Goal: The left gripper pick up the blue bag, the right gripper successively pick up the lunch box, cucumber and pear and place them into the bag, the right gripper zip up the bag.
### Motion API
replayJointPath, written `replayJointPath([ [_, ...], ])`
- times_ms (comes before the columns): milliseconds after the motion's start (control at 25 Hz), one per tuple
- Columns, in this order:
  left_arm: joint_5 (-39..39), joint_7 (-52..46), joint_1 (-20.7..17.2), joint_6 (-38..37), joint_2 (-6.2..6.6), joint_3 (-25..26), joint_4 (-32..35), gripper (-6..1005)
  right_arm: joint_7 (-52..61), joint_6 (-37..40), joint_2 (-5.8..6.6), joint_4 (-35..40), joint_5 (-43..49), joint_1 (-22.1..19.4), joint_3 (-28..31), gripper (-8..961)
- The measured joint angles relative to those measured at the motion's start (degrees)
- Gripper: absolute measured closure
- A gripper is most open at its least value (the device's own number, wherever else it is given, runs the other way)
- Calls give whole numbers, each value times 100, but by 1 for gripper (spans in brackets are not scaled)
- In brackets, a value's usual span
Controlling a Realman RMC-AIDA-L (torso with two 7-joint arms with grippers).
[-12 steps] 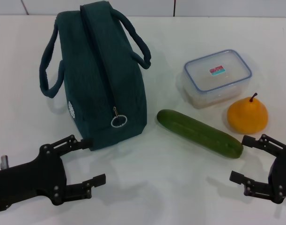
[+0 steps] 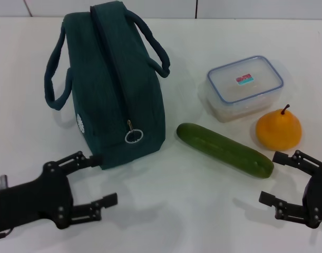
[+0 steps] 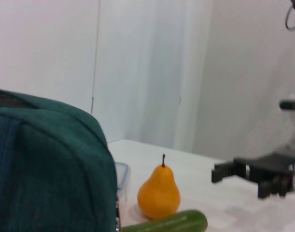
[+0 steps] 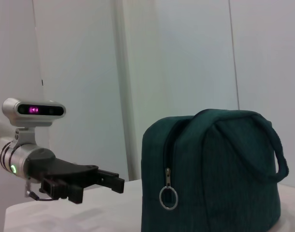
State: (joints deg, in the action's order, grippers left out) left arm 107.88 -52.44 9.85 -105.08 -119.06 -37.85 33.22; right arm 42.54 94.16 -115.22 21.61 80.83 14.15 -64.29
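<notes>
The blue bag (image 2: pixel 113 84) stands upright on the white table, zipped shut, ring zip pull (image 2: pixel 133 137) at its near end; it also shows in the left wrist view (image 3: pixel 46 164) and the right wrist view (image 4: pixel 210 174). My left gripper (image 2: pixel 97 179) is open and empty, just in front of the bag's near corner; it also shows in the right wrist view (image 4: pixel 106 179). The lunch box (image 2: pixel 245 87) sits at the right, the pear (image 2: pixel 279 130) in front of it, the cucumber (image 2: pixel 224 149) lying between bag and pear. My right gripper (image 2: pixel 275 178) is open and empty, near the pear and the cucumber's end.
The white table (image 2: pixel 176 211) extends in front of the objects between the two arms. A white wall (image 2: pixel 203 8) runs along the table's far edge. The bag's two loop handles (image 2: pixel 55 79) stick out to either side.
My left gripper has hardly moved. The right gripper and the objects have not moved.
</notes>
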Motion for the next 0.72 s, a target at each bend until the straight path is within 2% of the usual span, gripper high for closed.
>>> replayJointPath([
  [120, -140, -908, 4, -199, 102, 82, 0, 138, 9, 0, 0, 0, 2, 0, 7, 91],
  [280, -304, -2742, 108, -433, 363, 482, 0, 139, 29, 3, 0, 0, 3, 0, 7, 91],
  [360, -381, -3728, 217, -430, 478, 845, 1, 139, 31, 5, 1, 0, 4, 0, -2, 91],
  [480, -383, -4590, 441, -344, 546, 1492, 55, 140, 33, 6, 0, 0, 4, 4, -13, 91],
  [560, -357, -5165, 593, -121, 574, 1695, 195, 140, 33, 6, 0, 0, 3, 8, -17, 91],
  [720, 35, -6285, 1006, 480, 582, 1581, 780, 141, 31, 7, 0, 0, 3, 18, -22, 91],
])
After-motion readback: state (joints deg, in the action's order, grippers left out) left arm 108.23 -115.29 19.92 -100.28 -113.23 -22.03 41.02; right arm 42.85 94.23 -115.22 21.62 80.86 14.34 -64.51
